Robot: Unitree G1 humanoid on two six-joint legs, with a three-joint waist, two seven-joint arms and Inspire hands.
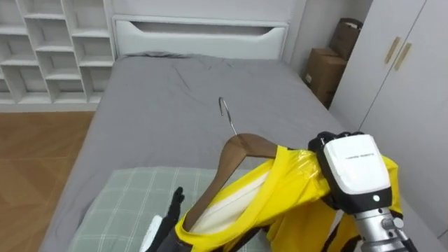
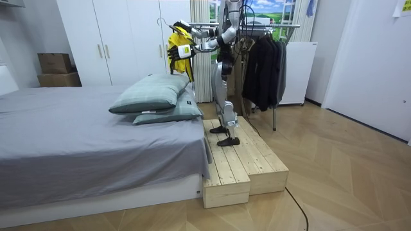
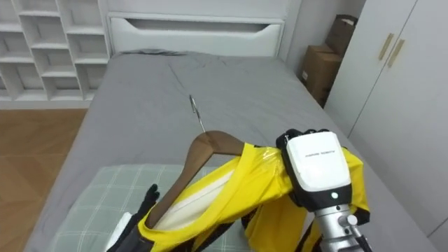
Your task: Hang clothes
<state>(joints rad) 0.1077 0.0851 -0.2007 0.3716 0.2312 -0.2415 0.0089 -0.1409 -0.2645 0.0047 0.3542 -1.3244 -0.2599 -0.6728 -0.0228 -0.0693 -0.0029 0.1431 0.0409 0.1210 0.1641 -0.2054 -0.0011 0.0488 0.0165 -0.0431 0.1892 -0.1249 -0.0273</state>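
Observation:
A yellow garment [image 1: 283, 189] hangs on a wooden hanger [image 1: 238, 150], whose metal hook [image 1: 225, 112] points up and away from me. The hanger is tilted, its left end low. My right hand [image 1: 324, 142] is buried in the yellow cloth at the hanger's right shoulder. My left hand [image 1: 173, 210] sits at the hanger's lower left end, dark fingers straight and pointing up beside the garment's edge. In the room view I stand on a wooden platform [image 2: 241, 160] beside the bed, holding the yellow garment [image 2: 180, 46] out at chest height.
Below lies a grey bed [image 1: 175, 91] with a green checked pillow [image 1: 122, 199]. White shelves [image 1: 49, 49] stand at the left; cardboard boxes [image 1: 325, 70] and a white wardrobe [image 1: 399, 84] at the right. A clothes rack [image 2: 273, 27] with dark clothes stands behind me.

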